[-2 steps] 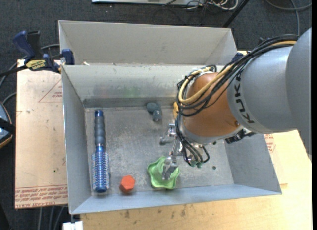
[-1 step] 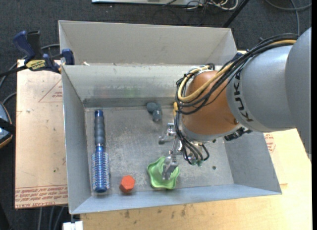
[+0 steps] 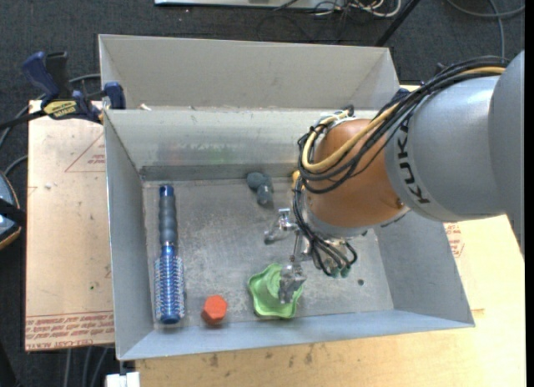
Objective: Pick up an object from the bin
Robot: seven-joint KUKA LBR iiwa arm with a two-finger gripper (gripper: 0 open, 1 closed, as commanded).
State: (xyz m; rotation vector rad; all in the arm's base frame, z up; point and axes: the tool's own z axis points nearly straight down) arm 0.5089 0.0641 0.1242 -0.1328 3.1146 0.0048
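Observation:
My gripper [image 3: 290, 285] reaches down at the bin's front middle, its tip resting on the upper right part of a crumpled light-green soft thing [image 3: 265, 298]. That green thing lies on the floor close to the front wall. A small orange block [image 3: 215, 309] sits to its left, apart from it. How the jaws stand on the green thing is hidden by the gripper's own body.
A blue hairbrush [image 3: 169, 260] lies lengthwise along the left wall, bristle end toward the front. A small dark grey object [image 3: 260, 185] rests near the back wall, just left of the arm. The arm with its orange cover and cables hangs over the bin's right half.

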